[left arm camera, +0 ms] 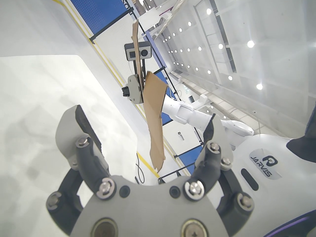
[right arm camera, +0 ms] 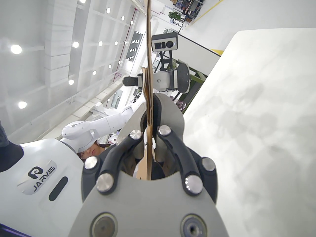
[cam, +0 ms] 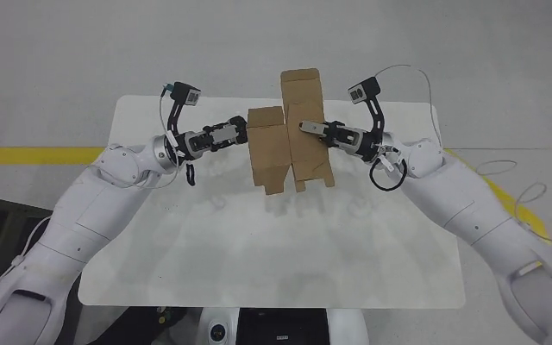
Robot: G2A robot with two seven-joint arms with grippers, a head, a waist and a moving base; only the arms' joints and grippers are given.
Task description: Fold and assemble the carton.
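Brown cardboard, the flattened carton [cam: 285, 142] is held in the air above the white table [cam: 259, 259], between the 2 arms. The right gripper [cam: 304, 128] is clamped tight on 1 panel. The left gripper [cam: 244, 131] sits at the carton's opposite edge, its 2 fingers [left arm camera: 81, 122] spread wide and gripping nothing. Around the table lies grey floor [cam: 86, 52] with a yellow line [cam: 43, 155]. Overhead, ceiling lights [left arm camera: 250, 44] glow.

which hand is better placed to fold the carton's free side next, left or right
Left, likely. The right hand is shut on the carton, supporting it; the left hand is open, holds nothing and sits at the carton's opposite edge.
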